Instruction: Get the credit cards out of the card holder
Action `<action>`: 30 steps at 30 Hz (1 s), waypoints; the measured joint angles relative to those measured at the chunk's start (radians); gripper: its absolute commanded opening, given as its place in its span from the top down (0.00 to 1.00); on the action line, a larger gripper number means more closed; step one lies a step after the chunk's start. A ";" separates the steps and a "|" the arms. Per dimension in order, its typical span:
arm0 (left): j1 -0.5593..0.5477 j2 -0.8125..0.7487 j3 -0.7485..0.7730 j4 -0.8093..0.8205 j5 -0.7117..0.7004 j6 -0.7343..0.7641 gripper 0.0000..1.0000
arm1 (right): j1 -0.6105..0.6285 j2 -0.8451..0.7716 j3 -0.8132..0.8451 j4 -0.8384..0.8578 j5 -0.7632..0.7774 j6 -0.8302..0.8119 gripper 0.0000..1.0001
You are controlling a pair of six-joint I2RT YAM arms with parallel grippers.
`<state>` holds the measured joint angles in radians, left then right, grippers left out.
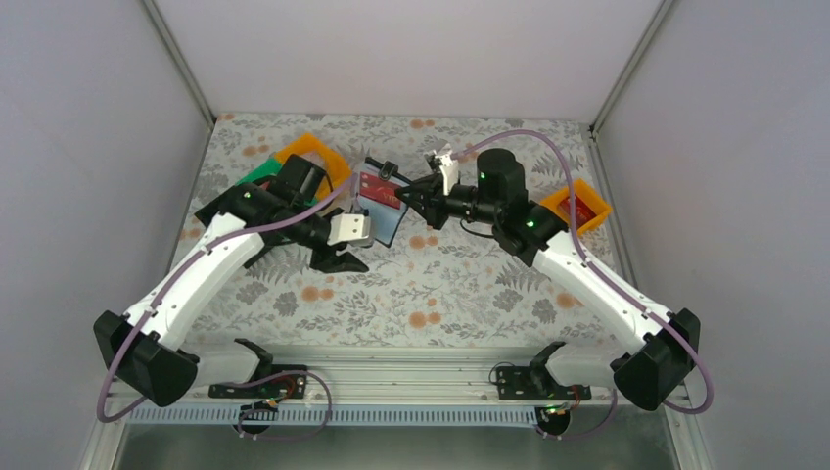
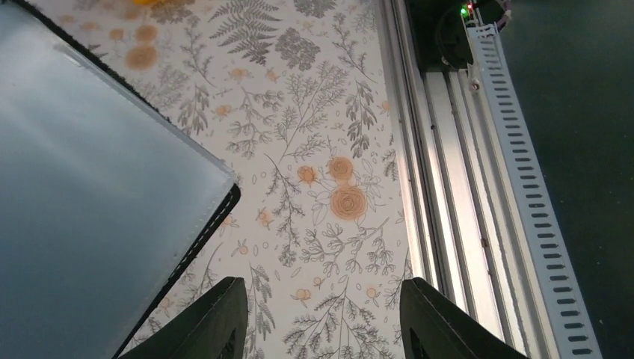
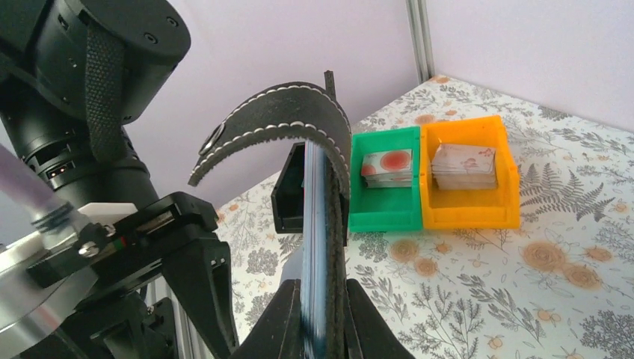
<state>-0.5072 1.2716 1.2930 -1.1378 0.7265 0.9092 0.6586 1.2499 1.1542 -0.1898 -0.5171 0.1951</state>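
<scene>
My right gripper is shut on the black card holder and holds it up over the back middle of the table. A red credit card shows in its upper pocket. In the right wrist view the card holder stands edge-on between the fingers, its stitched black tab curling over the top. My left gripper hovers just left of and below the holder, open, with nothing between its fingers. In the left wrist view the holder's glossy bluish pocket fills the left side, beside the left gripper.
An orange tray and a green tray sit at the back left, behind the left arm; both trays hold stacked cards. A black tray stands next to them. Another orange tray with a red card is at the right.
</scene>
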 measured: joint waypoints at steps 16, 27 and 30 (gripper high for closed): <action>0.182 -0.060 0.203 0.145 -0.023 -0.216 0.07 | -0.019 -0.032 0.055 0.050 -0.092 0.101 0.96; 0.186 0.021 0.191 0.147 0.186 -0.237 0.62 | -0.019 -0.032 0.051 0.094 -0.239 0.069 0.96; 0.187 0.027 0.183 0.108 0.260 -0.201 0.97 | -0.019 -0.033 0.035 0.122 -0.248 0.078 0.91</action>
<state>-0.3206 1.2984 1.4765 -1.0294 0.9867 0.7086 0.6399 1.2167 1.1889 -0.0677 -0.7654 0.2729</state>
